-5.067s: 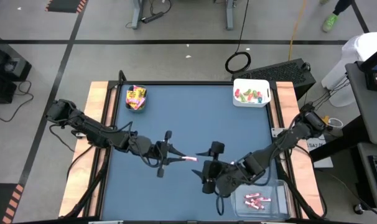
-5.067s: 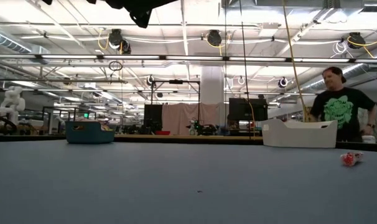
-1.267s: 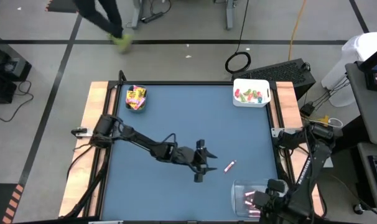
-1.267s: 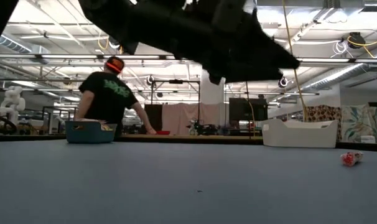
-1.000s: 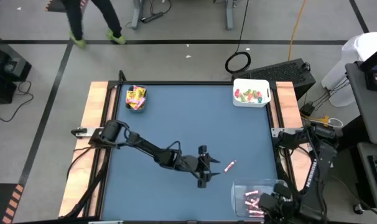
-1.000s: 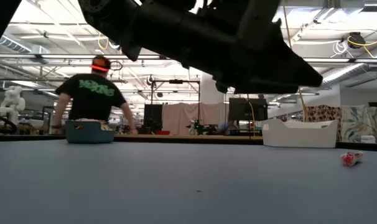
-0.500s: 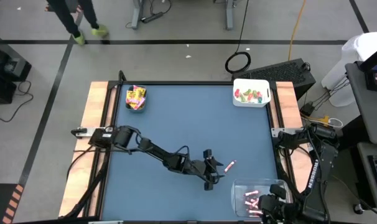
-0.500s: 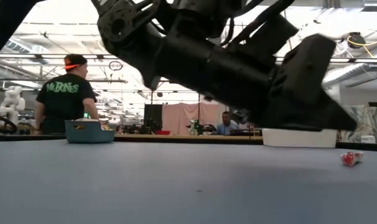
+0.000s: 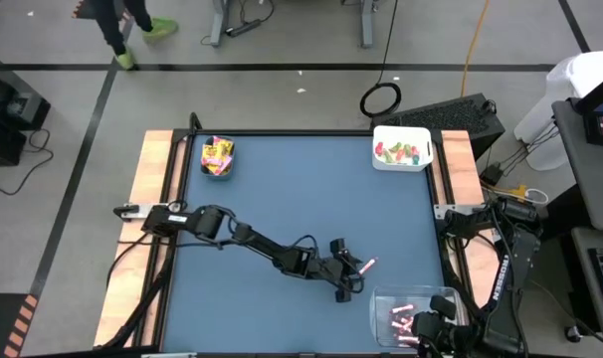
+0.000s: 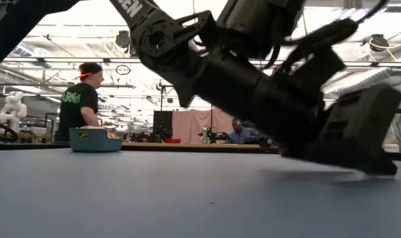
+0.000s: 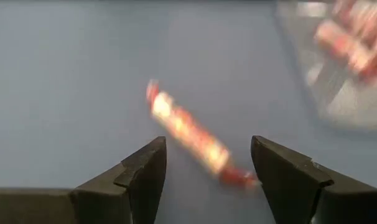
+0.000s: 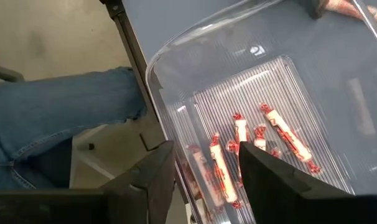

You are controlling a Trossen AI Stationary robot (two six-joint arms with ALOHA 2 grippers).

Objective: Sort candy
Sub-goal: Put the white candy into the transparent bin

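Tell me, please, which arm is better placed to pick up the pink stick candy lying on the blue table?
Left. The left gripper is open at the stick candy, which lies between its fingers; the right gripper waits over the clear bin.

Low view: dark left arm (image 10: 253, 79) fills the frame, hiding the white rectangular bin and the loose stick. Left wrist view: thin pink-white wrapped candy stick (image 11: 191, 134) is blurred; clear plastic bin (image 11: 338, 62) cut off, contents probably more sticks.
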